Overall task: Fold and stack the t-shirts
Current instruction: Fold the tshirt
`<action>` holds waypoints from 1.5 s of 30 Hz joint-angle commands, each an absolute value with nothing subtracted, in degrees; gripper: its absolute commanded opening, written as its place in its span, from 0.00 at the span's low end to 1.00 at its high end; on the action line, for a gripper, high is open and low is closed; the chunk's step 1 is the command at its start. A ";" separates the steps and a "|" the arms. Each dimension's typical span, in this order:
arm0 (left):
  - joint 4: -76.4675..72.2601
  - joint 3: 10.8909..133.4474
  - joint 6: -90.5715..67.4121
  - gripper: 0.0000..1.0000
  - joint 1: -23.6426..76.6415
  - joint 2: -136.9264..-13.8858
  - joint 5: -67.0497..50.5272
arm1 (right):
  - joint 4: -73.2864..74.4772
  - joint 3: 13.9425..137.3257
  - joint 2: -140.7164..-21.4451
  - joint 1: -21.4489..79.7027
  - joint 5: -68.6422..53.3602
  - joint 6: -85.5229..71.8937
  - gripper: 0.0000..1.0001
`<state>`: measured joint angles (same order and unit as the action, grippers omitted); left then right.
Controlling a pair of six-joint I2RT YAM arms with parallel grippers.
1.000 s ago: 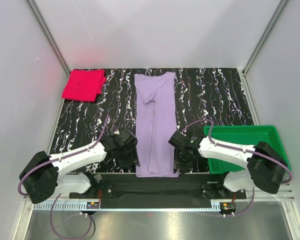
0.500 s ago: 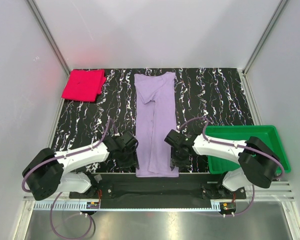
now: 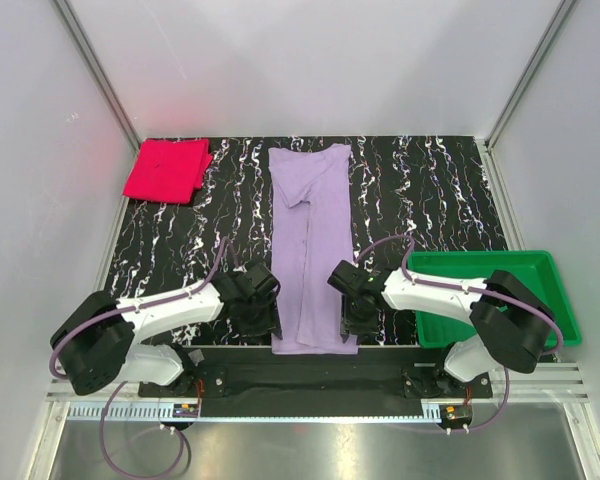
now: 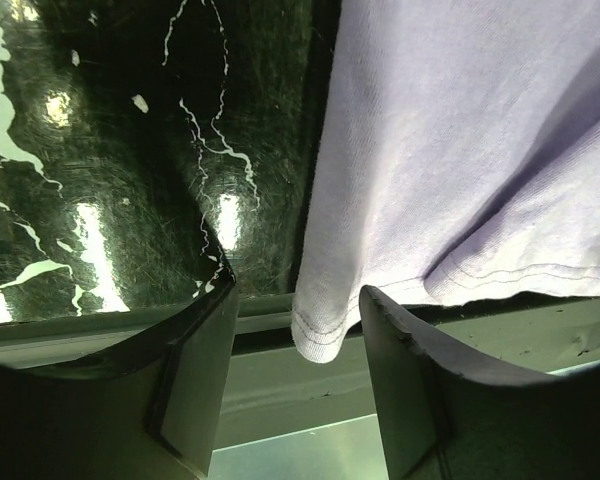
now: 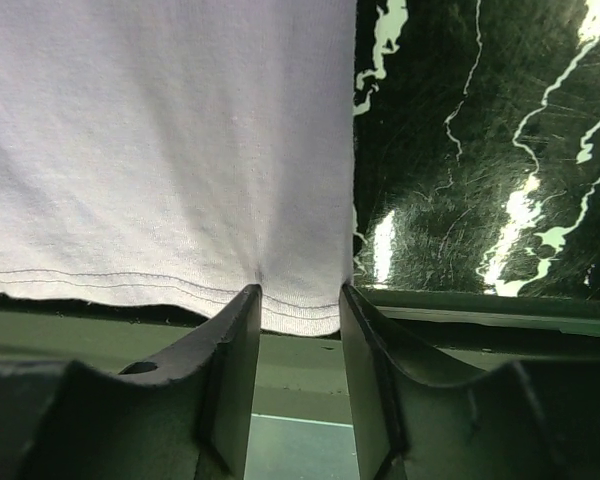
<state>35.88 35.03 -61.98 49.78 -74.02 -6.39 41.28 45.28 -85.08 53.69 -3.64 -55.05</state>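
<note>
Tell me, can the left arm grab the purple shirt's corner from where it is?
Probably yes. The left gripper is open, with the near corner of the lavender shirt hanging right between its fingers, and nothing seems to be in the way.

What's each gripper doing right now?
Left gripper: open, straddling the lavender shirt's near corner.
Right gripper: open, straddling its other near corner.
</note>
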 commanded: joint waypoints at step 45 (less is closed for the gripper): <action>33.22 33.92 -61.97 0.00 51.76 -70.67 -10.02 | 36.90 31.02 -69.26 54.14 -4.75 -56.86 0.00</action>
